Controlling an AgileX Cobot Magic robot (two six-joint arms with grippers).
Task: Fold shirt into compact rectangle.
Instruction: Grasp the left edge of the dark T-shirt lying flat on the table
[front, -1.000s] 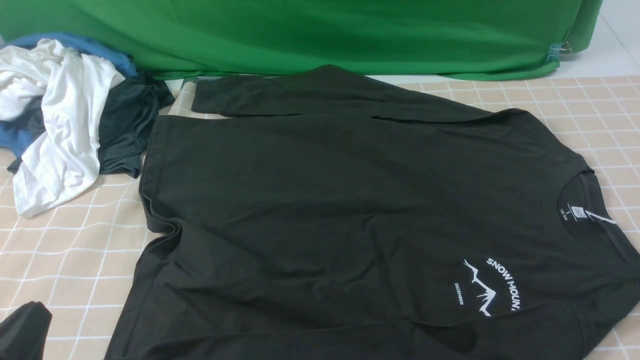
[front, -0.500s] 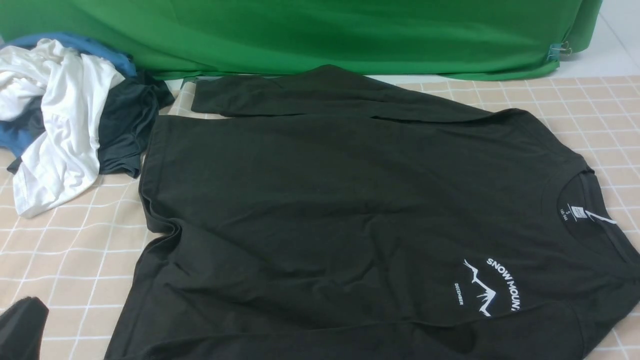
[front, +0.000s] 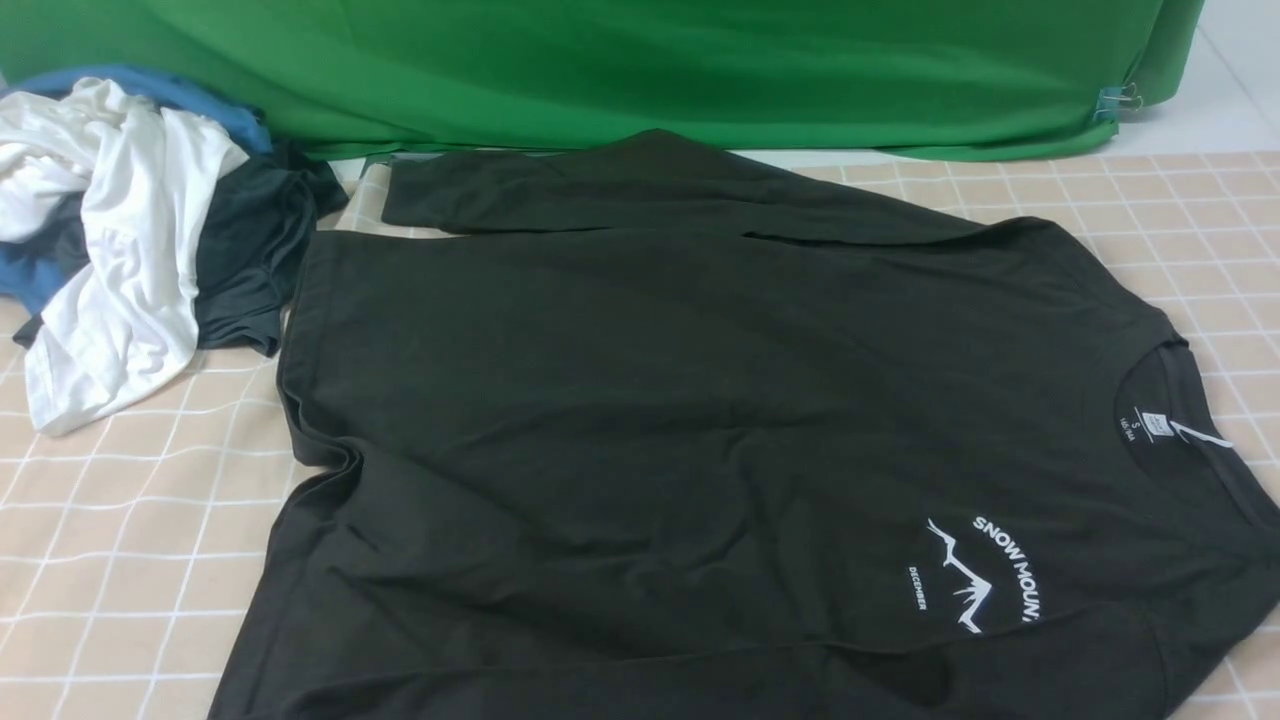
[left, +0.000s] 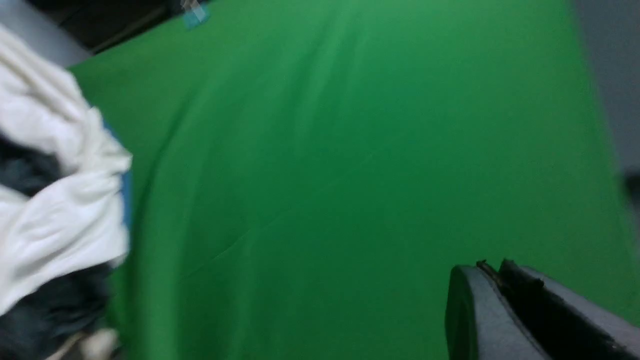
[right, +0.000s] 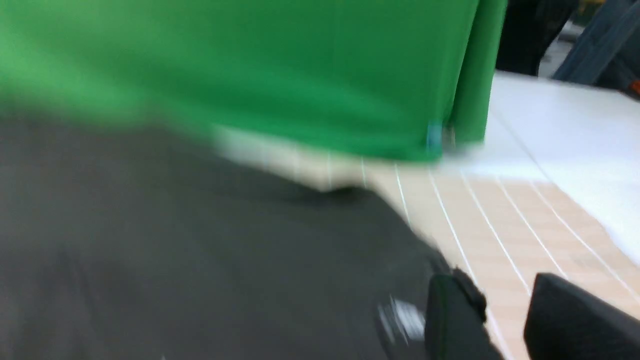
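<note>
- My left claw (left: 496, 267) is clenched, fingertips together w/ nothing between them, in front of the green cloth (left: 350, 165).
- My right claw (right: 505, 290) is released: a gap stands between its fingers & it grasps nothing.
- The black shirt (front: 600, 380) lies spread on the checked tablecloth (front: 130, 560), unfolded, neck toward my right, hem toward my left (bit of a kink in that hem).
- Far sleeve (front: 560, 190) runs along the shirt's far side, near the green cloth; the near part of the shirt runs out of view.
- White mtn print (front: 960, 575) faces up, w/ the neck label (front: 1156, 425) inside the collar.
- White garment (front: 140, 220) lies on a dark garment (front: 250, 250) & a blue one (front: 190, 95), far left (messy heap).
</note>
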